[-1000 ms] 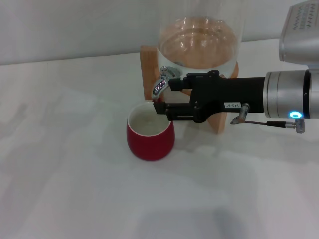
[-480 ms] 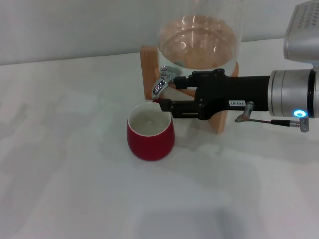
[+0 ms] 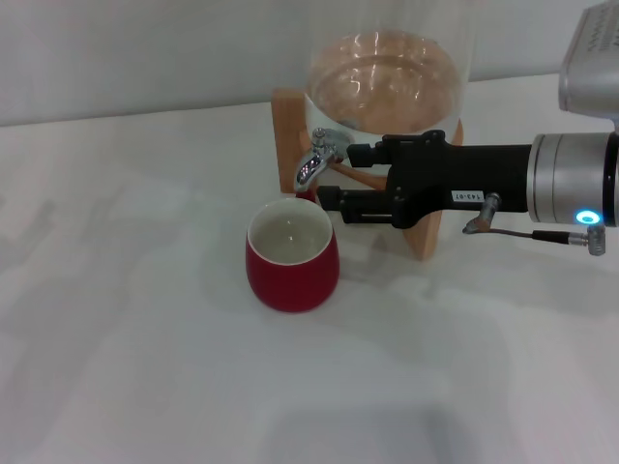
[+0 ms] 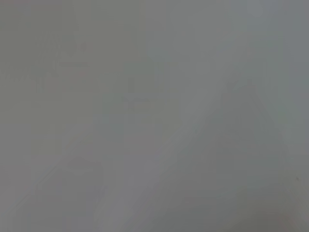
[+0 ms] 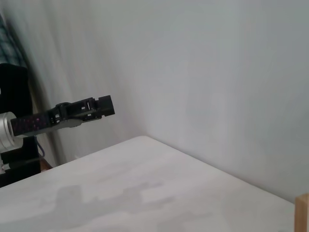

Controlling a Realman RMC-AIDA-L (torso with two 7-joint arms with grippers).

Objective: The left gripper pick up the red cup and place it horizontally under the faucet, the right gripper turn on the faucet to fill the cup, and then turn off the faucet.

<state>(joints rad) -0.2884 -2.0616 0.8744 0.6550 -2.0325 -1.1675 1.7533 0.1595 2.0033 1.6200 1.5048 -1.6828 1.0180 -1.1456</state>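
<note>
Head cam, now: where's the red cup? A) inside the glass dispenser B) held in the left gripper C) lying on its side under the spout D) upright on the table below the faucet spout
D: the red cup stands upright on the table, mouth up, just below the faucet, with no gripper holding it.

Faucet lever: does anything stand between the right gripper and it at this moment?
Nothing visible does. In the head view the right gripper sits right beside the faucet, its upper finger at the lever, with no object between them. The red cup stands below the spout, out of that path.
</note>
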